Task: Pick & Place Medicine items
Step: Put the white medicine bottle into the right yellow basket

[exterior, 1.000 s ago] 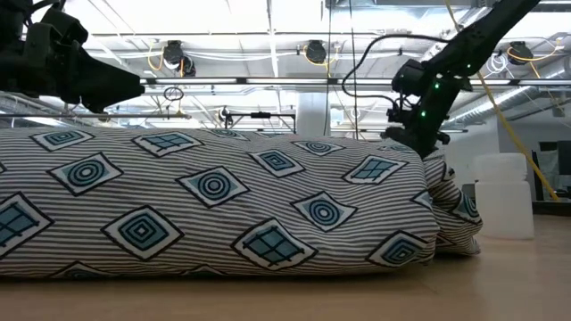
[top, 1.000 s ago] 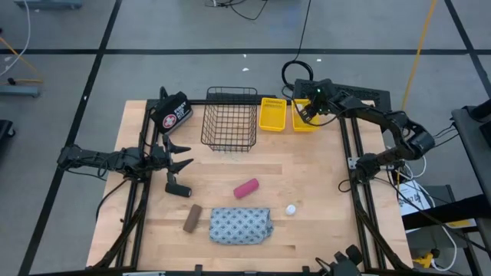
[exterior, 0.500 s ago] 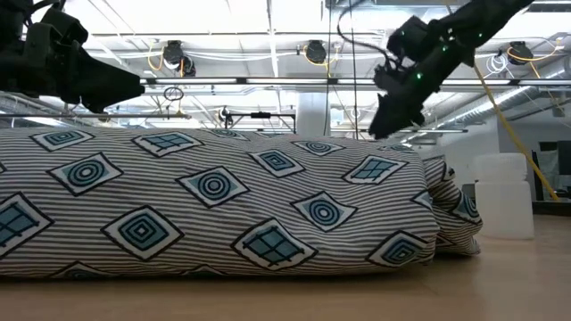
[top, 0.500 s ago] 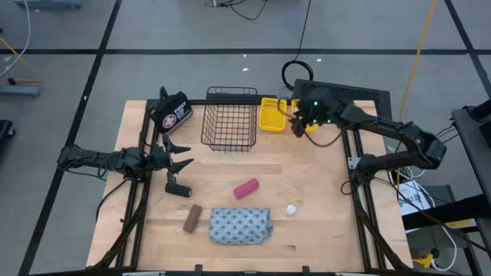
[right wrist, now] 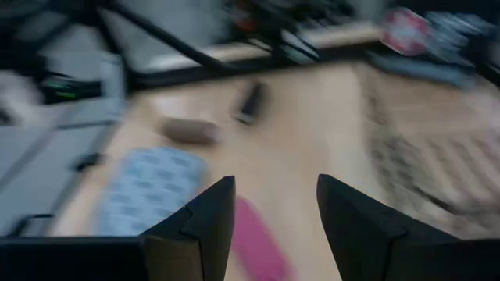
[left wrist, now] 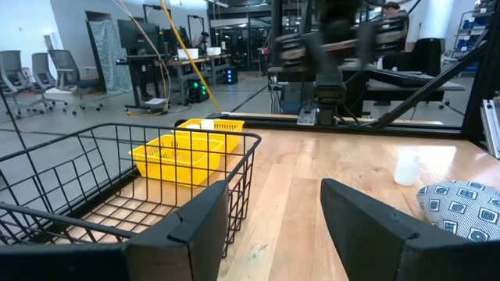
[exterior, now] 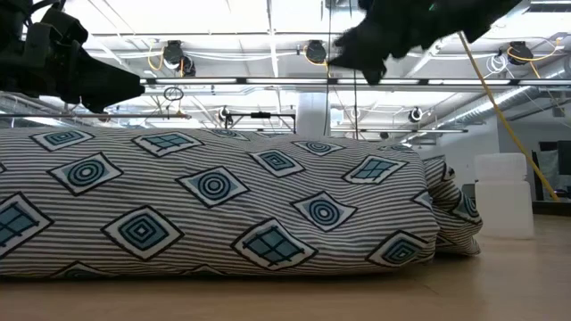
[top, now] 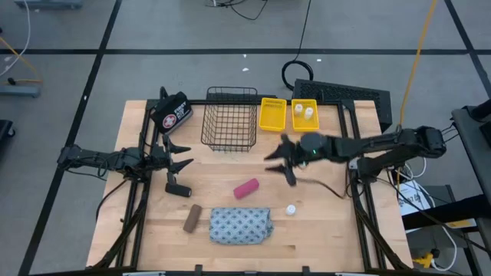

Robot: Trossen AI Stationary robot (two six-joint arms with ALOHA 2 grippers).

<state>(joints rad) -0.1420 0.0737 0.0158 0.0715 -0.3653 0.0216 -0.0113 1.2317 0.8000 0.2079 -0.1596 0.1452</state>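
Two arms share your table, seen from above. At the far left, the left gripper waits over the table's left edge, its claw spread and empty, just beside the wire basket; its wrist camera shows both dark fingers parted with nothing between them. Behind it, at the back left corner, lies the black bag with the red-and-white emblem. Just in front of that gripper rests the small black handled piece, and nearer the front edge the brown bar. To its right you see the blue-grey patterned pouch, which fills most of the low view. The pink roll lies near the table's middle, behind the pouch. Moving right, the right gripper hangs above the boards between the roll and the yellow trays, blurred; its claw stands apart and holds nothing, and its wrist view shows the roll between its spread fingers, well below. One white bottle stands on the table just right of the pouch. At the back, the left yellow tray sits beside the right yellow tray, which holds two white bottles.
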